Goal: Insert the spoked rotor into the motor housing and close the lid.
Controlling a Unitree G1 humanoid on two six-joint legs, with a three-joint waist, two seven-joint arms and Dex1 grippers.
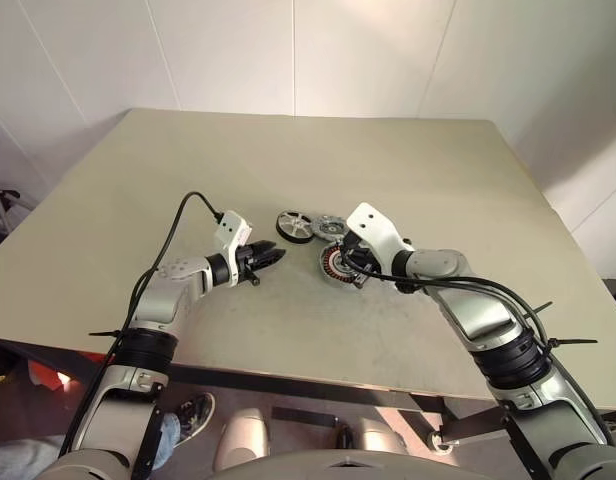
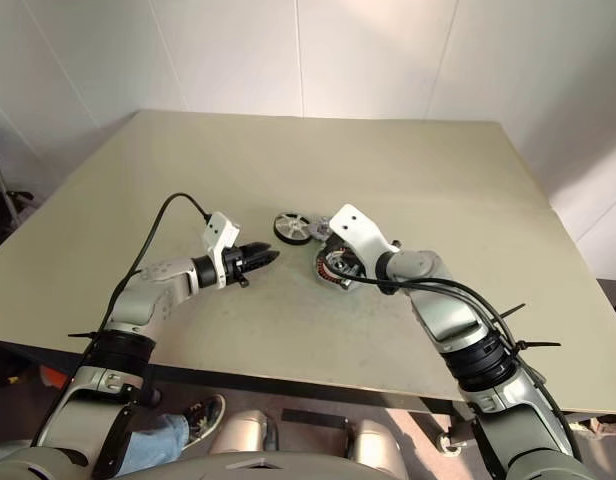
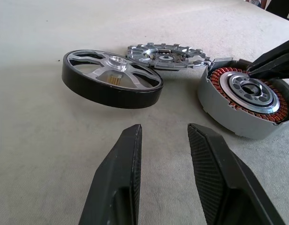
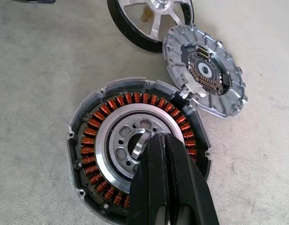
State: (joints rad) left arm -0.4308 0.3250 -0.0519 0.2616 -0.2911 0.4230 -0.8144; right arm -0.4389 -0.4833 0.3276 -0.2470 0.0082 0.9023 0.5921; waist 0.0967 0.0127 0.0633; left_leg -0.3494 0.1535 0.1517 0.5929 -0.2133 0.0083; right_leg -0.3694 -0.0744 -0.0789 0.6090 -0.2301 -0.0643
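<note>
With the right gripper (image 4: 158, 140) fingers shut on the motor housing (image 4: 88, 154) centre, the left gripper (image 3: 164, 133), half-open and empty, is short of the spoked rotor (image 3: 111, 77) rim.

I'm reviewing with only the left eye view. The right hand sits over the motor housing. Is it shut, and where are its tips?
Observer: Shut. In the right wrist view the right hand has its tips pressed together at the central hole of the motor housing.
Operator: Is the left hand holding anything?
Observer: No. The left hand is open and empty, aimed between the spoked rotor and the housing.
Operator: And the lid?
Observer: The lid lies beside the housing, its edge meeting the housing's rim.
</note>
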